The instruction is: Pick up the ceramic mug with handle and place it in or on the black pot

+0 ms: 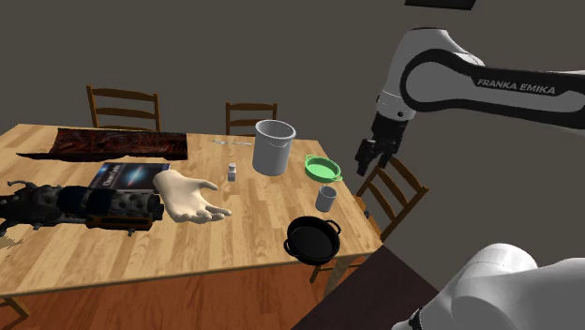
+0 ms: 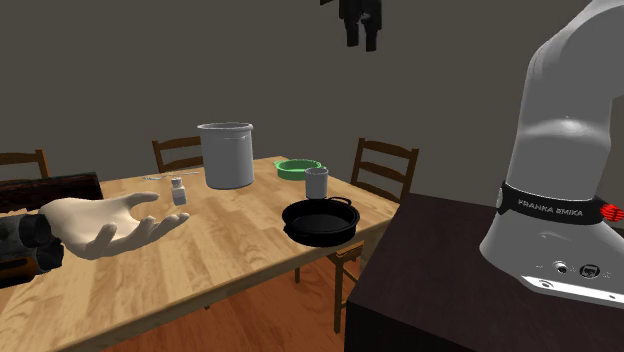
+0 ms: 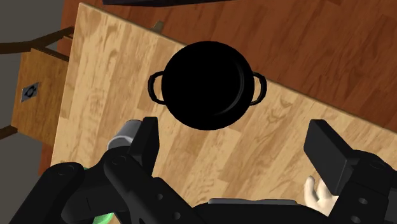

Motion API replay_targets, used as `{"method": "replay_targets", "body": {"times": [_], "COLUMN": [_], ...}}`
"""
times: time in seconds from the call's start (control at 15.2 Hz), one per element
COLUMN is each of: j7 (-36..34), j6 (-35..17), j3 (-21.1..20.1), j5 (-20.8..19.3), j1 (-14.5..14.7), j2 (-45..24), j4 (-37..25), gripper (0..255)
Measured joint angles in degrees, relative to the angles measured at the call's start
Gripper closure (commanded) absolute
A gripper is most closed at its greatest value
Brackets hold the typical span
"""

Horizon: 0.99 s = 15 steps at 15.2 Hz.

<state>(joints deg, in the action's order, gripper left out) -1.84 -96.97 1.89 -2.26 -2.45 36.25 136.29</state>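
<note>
Gripper (image 1: 367,161) high above the table edge, nothing held.
My fingers (image 3: 146,141) stand apart. The grey mug (image 1: 325,198) sits upright on the wooden table (image 1: 234,230), well below and just outside one finger, near the black pot (image 1: 312,239).

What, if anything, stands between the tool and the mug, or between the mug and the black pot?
Nothing visible does. The open tool hangs in the air above the grey mug with nothing between them. The mug stands beside the black pot, apart from it, with only bare wooden table between them.
</note>
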Motion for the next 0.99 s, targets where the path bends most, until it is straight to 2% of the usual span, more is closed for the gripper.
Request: {"method": "replay_targets", "body": {"times": [0.59, 0.99], "j7": [4.56, 7.52], "j6": [-15.93, -25.46], "j3": [3.96, 6.17], "j5": [-2.47, -2.77], "j1": [-1.62, -2.44], "j2": [-14.19, -26.07], "j4": [1.91, -0.40], "gripper": [0, 0]}}
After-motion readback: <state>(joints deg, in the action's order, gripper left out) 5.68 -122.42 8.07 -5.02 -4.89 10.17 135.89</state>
